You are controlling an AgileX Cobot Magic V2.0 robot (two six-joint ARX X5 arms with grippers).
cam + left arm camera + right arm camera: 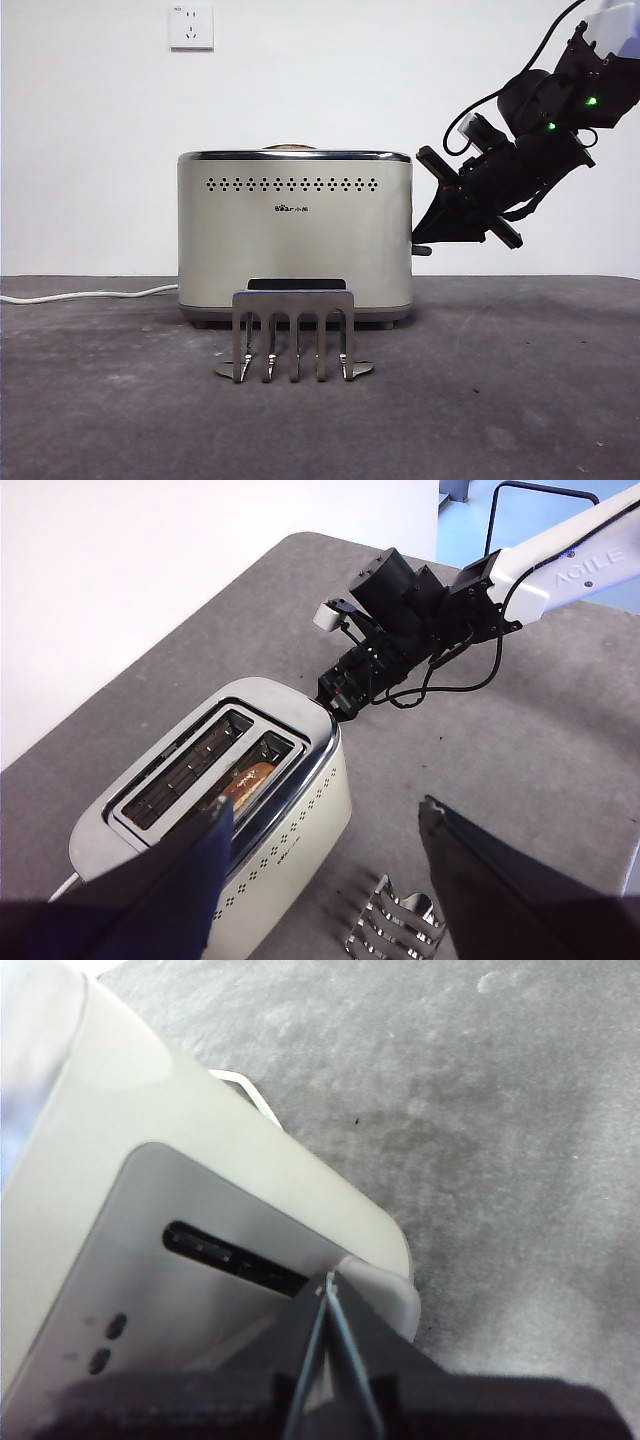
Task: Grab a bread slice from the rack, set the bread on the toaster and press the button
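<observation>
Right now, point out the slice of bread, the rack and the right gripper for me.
slice of bread (250,778), left wrist view, crust showing in the toaster slot.
rack (293,299), front view, solid top band.
right gripper (424,240), front view, tips at the toaster's narrow side.

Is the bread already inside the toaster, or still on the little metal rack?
Inside. The slice of bread sits low in one slot of the toaster, and the rack holds nothing.

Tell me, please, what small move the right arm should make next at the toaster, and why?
Probably press further down. The right gripper, shut, sits on the button at the toaster's narrow side, while the slice of bread already sits low in a slot, and the rack holds nothing.
</observation>
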